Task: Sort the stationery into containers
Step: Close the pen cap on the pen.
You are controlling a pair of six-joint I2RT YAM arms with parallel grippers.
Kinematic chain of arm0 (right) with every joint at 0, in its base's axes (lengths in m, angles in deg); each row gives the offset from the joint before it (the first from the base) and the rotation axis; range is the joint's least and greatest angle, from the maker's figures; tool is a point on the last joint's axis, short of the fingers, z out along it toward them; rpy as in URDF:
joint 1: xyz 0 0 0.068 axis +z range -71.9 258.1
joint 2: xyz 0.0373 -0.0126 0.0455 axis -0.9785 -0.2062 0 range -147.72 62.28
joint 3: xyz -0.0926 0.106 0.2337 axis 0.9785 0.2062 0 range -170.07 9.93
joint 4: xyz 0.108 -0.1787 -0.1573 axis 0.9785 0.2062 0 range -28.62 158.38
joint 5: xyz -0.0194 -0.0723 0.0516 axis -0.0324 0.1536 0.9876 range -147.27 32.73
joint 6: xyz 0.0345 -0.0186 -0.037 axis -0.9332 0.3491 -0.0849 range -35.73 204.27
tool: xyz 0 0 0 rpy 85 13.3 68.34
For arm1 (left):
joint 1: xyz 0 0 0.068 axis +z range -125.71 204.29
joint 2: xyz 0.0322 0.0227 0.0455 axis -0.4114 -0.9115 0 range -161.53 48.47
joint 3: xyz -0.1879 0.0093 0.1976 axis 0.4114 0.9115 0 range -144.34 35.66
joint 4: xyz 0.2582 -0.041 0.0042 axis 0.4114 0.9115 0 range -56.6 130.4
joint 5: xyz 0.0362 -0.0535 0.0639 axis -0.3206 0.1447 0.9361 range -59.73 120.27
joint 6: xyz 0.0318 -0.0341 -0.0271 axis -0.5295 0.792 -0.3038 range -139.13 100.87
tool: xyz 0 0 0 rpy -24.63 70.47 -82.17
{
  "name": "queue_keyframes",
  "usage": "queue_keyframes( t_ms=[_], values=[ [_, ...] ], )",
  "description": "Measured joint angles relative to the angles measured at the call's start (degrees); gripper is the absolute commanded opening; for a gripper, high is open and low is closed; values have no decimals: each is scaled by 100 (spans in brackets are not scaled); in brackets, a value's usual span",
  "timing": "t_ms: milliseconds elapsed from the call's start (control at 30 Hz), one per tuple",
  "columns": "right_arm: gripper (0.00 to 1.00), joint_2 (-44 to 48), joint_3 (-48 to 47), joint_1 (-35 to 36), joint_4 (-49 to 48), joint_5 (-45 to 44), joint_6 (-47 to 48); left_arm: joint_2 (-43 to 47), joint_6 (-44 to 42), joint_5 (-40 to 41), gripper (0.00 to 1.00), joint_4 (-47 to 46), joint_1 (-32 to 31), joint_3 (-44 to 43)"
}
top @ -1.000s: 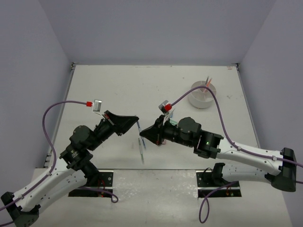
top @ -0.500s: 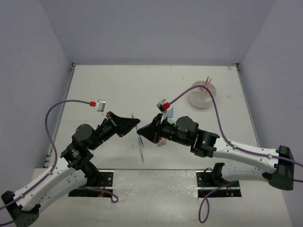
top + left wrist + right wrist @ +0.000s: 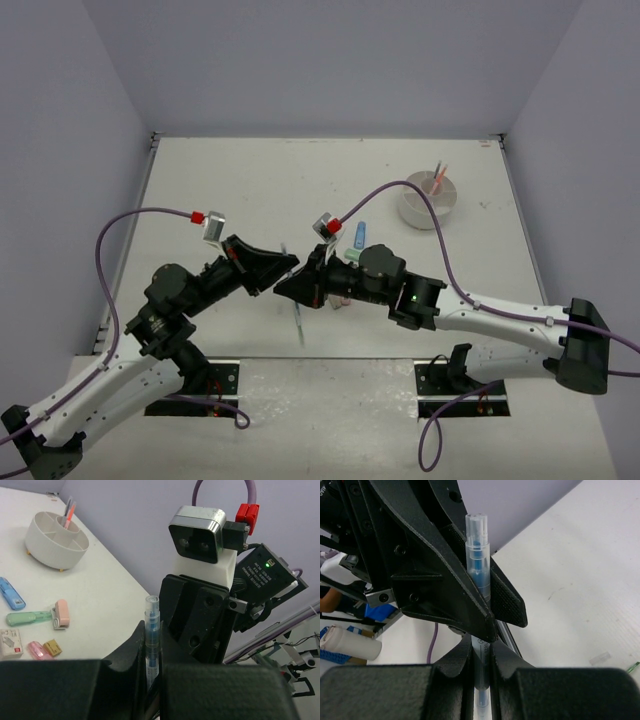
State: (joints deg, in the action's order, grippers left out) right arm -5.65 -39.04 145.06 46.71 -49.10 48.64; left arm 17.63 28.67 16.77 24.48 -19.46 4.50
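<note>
A clear pen with blue ink (image 3: 151, 625) stands upright between my left gripper's (image 3: 151, 647) fingers, which are shut on it. My right gripper (image 3: 481, 662) meets it from the other side, its fingers closed round the same pen (image 3: 478, 565) just below the left fingers. In the top view the two grippers (image 3: 288, 266) (image 3: 284, 290) touch tip to tip above the near middle of the table, with the pen's lower end (image 3: 300, 326) hanging below them. The white divided tub (image 3: 428, 204) sits at the far right and holds a red pen (image 3: 441, 174).
Loose stationery lies beside the right arm: a blue block (image 3: 11, 592), a green marker (image 3: 27, 616), a pink eraser (image 3: 61, 614), a white box (image 3: 10, 644), a pink block (image 3: 36, 650) and a tan block (image 3: 51, 647). The tub (image 3: 55, 535) is beyond them.
My right gripper has moved left with the pen it already held and brought it between my left gripper's fingers. The left gripper closed on the pen and shifted slightly.
</note>
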Motion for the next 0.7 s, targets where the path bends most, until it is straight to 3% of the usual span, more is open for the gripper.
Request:
queue_keyframes(
  t_ms=[67, 100, 167, 700],
  values=[
    [0, 4, 0, -1, -55, 31, -25, -1, -68, -4, 60, 11, -3, -41],
    [0, 5, 0, 0, -60, 40, -41, 1, -88, -6, 67, 12, -6, -63],
    [0, 3, 2, 0, -39, 42, -54, 19, -174, 18, 69, 43, -17, -115],
    [0, 5, 2, 15, -81, 193, -80, -155, -385, 425, 2, 264, -13, -533]
  ],
)
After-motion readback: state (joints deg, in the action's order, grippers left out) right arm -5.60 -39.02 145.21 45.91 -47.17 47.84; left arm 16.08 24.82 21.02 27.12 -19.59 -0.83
